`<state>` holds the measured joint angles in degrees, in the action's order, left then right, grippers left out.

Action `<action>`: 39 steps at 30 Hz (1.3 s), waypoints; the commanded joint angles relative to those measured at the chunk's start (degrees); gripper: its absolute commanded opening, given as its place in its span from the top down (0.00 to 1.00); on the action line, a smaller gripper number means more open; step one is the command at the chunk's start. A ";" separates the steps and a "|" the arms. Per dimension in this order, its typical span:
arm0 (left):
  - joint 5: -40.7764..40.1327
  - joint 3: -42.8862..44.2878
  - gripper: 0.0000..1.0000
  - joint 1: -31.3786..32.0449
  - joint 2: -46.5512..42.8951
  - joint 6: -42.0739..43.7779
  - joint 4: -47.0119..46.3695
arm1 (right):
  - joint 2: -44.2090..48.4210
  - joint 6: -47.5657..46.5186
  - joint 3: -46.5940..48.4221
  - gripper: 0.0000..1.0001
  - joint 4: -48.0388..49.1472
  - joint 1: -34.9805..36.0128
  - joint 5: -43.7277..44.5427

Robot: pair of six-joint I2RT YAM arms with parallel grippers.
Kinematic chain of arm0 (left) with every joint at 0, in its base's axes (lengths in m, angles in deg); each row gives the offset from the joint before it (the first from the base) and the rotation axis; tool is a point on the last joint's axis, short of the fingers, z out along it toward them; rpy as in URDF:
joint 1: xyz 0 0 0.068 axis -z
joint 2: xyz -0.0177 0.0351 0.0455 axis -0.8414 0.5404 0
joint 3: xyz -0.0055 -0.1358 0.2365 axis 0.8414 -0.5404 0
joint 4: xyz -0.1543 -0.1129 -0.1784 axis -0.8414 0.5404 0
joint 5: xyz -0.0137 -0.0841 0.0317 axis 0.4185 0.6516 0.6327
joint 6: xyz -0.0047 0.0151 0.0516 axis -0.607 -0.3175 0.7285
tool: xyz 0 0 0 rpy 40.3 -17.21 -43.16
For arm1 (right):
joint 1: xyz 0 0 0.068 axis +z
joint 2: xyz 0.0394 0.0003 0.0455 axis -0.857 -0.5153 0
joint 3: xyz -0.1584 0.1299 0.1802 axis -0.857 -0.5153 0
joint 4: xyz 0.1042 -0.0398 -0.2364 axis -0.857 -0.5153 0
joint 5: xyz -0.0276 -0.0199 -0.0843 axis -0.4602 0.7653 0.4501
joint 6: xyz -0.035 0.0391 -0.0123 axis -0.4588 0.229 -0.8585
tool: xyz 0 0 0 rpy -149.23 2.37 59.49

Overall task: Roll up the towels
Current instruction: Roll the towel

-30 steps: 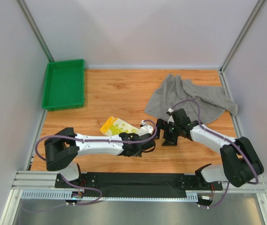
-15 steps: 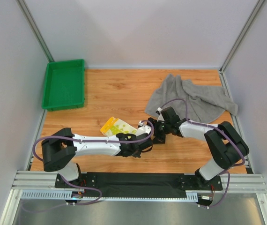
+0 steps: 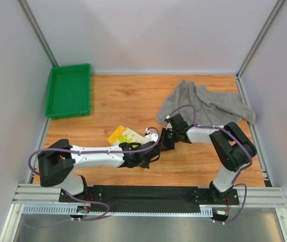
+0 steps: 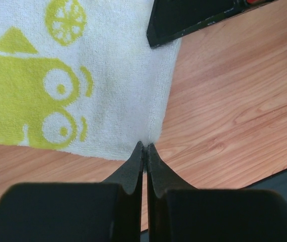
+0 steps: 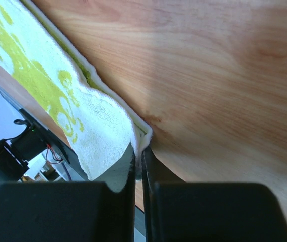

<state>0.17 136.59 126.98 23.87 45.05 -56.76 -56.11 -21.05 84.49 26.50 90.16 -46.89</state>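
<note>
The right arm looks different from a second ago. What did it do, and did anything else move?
The right gripper swung left, its elbow folding in, and now pinches a corner of the printed towel. The left gripper barely shifted and is shut on another corner of that towel. The printed towel, the grey towel and the green tray stayed put.

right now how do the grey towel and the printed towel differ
The grey towel is plain; the printed towel is white with yellow-green figures. The grey towel is clearly larger than the printed towel. It lies crumpled at the far right; the printed towel lies mostly flat near the middle. The left gripper and right gripper each pinch the printed towel; nothing holds the grey towel. Both are soft cloth.
</note>
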 commanded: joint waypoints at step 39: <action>32.31 -10.23 1.00 -19.32 -10.33 -10.55 -10.29 | 27.87 -12.96 5.32 0.60 -24.69 -1.91 22.84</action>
<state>27.38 128.21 109.58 15.74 38.29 -63.06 -30.58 -32.92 90.76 -2.22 87.51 -18.91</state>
